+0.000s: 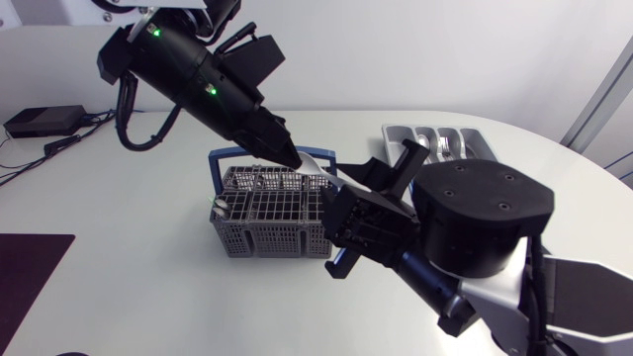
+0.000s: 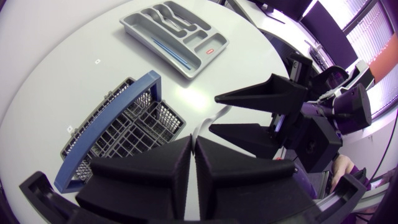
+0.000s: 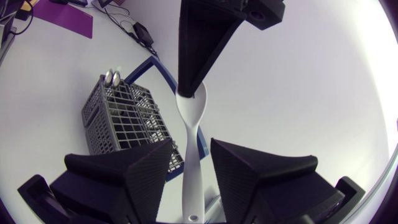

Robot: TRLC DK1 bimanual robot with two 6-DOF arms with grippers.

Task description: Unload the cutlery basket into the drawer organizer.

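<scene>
Head view: just above the right rim of the cutlery basket (image 1: 265, 210), the left gripper (image 1: 289, 155) has its fingers pinched narrow on the bowl of a white spoon (image 1: 318, 164). Right of the basket, the right gripper (image 3: 191, 143) has its fingers wide either side of the spoon's handle, not touching it. The drawer organizer (image 2: 198, 62) lies on the tabletop, well apart from the basket.
</scene>
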